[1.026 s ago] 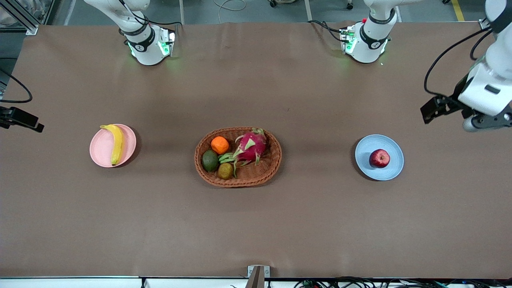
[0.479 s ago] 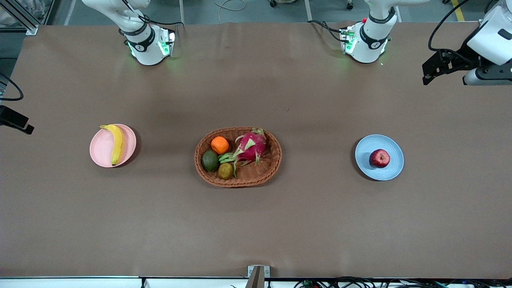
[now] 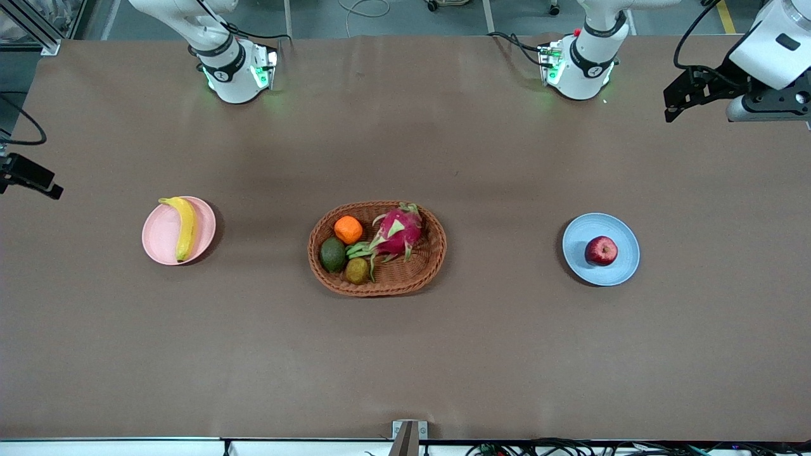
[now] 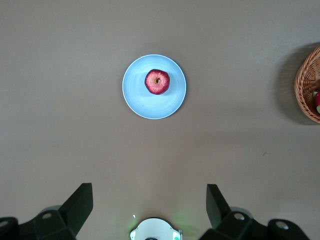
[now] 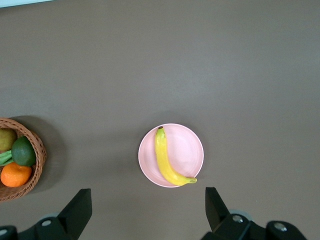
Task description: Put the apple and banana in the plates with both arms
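The dark-red apple (image 3: 600, 251) sits on the light blue plate (image 3: 586, 269) toward the left arm's end of the table. The yellow banana (image 3: 185, 227) lies on the pale pink plate (image 3: 158, 237) toward the right arm's end. My left gripper (image 3: 687, 95) is raised high over the table edge at its own end, open and empty; its wrist view shows the apple (image 4: 157, 81) on the blue plate (image 4: 150, 105). My right gripper (image 3: 28, 178) is raised high at its end, open and empty (image 5: 148, 190); its wrist view shows the banana (image 5: 166, 162) on the pink plate (image 5: 187, 147).
An oval brown wicker basket (image 3: 437, 253) stands mid-table between the plates. It holds a pink dragon fruit (image 3: 396, 231), an orange (image 3: 348, 229), a green avocado (image 3: 332, 254) and a brownish fruit (image 3: 357, 270). The arm bases (image 3: 234, 76) stand along the table's edge farthest from the front camera.
My left gripper has moved away from the blue plate toward its base's edge of the table. My right gripper has shifted only slightly. The fruits and plates have not moved.
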Controlling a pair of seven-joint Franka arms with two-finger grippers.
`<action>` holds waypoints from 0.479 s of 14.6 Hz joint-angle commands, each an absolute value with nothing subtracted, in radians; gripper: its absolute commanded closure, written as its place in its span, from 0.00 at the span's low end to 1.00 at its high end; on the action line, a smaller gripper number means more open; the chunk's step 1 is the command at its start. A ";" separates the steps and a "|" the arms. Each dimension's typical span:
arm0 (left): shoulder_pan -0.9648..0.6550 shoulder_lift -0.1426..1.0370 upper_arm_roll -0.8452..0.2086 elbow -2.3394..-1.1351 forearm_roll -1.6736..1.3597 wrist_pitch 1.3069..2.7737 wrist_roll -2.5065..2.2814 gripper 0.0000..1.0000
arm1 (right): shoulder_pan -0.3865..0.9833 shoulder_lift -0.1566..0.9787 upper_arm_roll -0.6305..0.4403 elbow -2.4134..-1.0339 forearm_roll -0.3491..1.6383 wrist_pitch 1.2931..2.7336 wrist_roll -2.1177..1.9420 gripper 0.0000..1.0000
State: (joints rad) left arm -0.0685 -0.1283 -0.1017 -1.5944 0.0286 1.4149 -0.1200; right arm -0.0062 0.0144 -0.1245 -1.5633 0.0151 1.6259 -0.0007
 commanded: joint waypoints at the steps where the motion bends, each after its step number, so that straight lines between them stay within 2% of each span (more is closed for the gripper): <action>1: -0.068 -0.135 -0.094 -1.599 0.029 1.430 -0.106 0.00 | 0.009 -0.097 -0.132 -1.718 0.002 1.692 0.003 0.00; 7: -0.067 -0.123 -0.094 -1.582 0.029 1.428 -0.104 0.00 | 0.009 -0.118 -0.132 -1.740 0.002 1.692 0.002 0.00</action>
